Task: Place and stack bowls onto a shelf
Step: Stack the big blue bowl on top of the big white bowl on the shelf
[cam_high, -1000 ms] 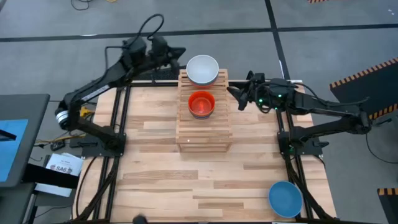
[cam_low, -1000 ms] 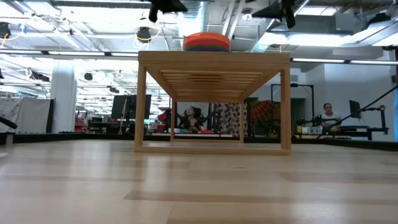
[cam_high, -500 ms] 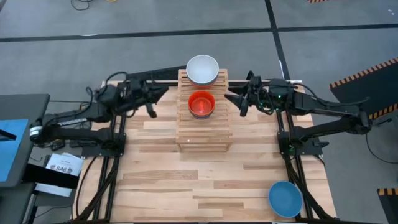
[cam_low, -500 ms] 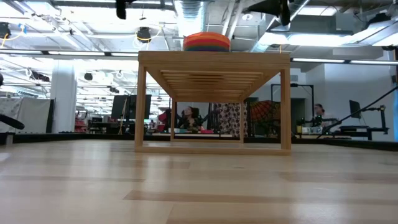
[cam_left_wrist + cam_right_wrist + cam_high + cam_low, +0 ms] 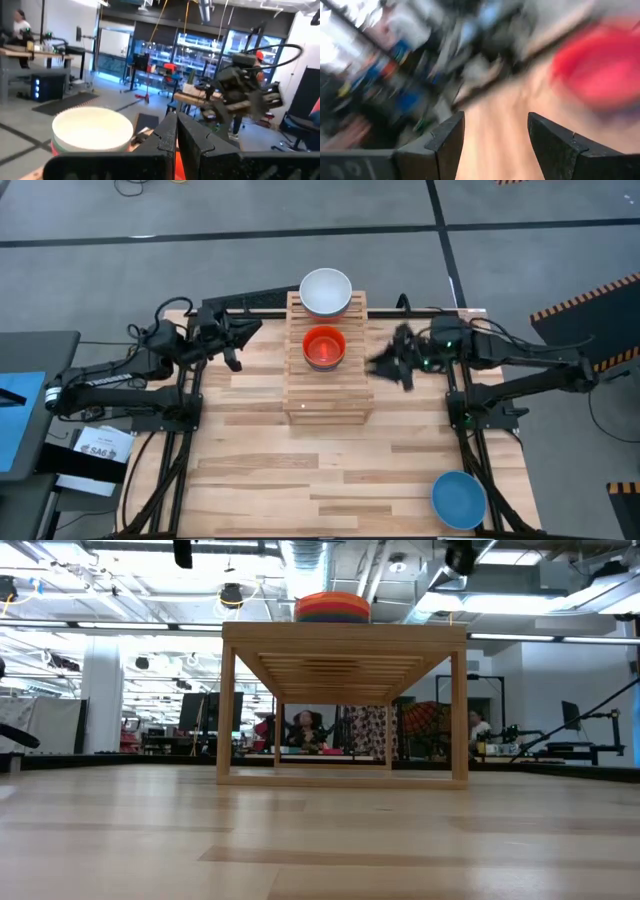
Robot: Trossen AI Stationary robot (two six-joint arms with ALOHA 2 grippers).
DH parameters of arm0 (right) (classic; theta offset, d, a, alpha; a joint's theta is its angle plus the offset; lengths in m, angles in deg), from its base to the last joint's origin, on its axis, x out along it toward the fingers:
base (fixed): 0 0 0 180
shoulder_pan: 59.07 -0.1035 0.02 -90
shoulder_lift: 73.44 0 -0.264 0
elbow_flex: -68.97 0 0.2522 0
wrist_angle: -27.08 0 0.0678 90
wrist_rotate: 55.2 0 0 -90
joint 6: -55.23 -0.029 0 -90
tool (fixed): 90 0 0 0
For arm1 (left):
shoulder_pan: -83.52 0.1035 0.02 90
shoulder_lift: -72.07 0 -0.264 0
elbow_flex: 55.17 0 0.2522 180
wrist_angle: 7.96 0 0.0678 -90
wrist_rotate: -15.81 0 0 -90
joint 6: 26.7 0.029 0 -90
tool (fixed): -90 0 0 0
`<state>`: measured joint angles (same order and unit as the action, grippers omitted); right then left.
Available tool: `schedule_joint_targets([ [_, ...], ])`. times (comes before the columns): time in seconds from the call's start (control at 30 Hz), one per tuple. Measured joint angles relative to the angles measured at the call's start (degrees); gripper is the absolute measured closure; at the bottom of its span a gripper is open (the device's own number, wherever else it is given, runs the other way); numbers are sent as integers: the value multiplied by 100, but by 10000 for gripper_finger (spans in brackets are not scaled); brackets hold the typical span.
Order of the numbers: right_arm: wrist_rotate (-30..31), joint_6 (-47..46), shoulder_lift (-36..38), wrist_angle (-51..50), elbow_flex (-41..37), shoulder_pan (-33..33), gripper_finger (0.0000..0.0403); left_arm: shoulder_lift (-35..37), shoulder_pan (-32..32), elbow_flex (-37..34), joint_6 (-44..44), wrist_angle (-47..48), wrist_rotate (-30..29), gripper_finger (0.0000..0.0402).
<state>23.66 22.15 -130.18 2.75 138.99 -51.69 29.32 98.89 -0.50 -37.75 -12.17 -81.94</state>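
Right gripper [image 5: 392, 366] is spread wide and empty, just beside the shelf [image 5: 327, 395]'s right edge. Left gripper [image 5: 176, 145] is pinched closed, empty. Low view shows stacked bowls [image 5: 332, 607] on top; the blue bowl [image 5: 459, 499] only shows from above.

Right wrist view is smeared; beyond the right hand [image 5: 492, 145] a red bowl [image 5: 592, 67] shows as a blur; white bowl's [image 5: 92, 131] base hidden behind the left hand [image 5: 176, 142].

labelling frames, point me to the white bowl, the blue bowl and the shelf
white bowl [image 5: 325, 290]: high view, middle of its inside.
blue bowl [image 5: 458, 499]: high view, middle of its inside.
shelf [image 5: 328, 395]: high view, bare slats near its front edge.
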Motion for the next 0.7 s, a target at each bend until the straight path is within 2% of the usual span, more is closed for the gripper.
schedule_joint_targets([
  [0.07,-431,-431,34,-713,0,-325,159,-8,0,0,-84,174,0,401],
  [0.17,-518,-1083,45,-1852,-10,-1082,159,-9,0,0,-174,459,-2,401],
  [0.27,-291,-1789,-15,-2895,-10,-2072,159,-10,0,0,-180,648,-1,401],
  [0.5,889,-3589,-455,-4265,-14,-4353,159,-10,0,0,-187,694,-8,401],
  [0.7,705,-4594,-1030,-5145,-51,-5382,159,-10,0,0,-191,694,-11,401],
])
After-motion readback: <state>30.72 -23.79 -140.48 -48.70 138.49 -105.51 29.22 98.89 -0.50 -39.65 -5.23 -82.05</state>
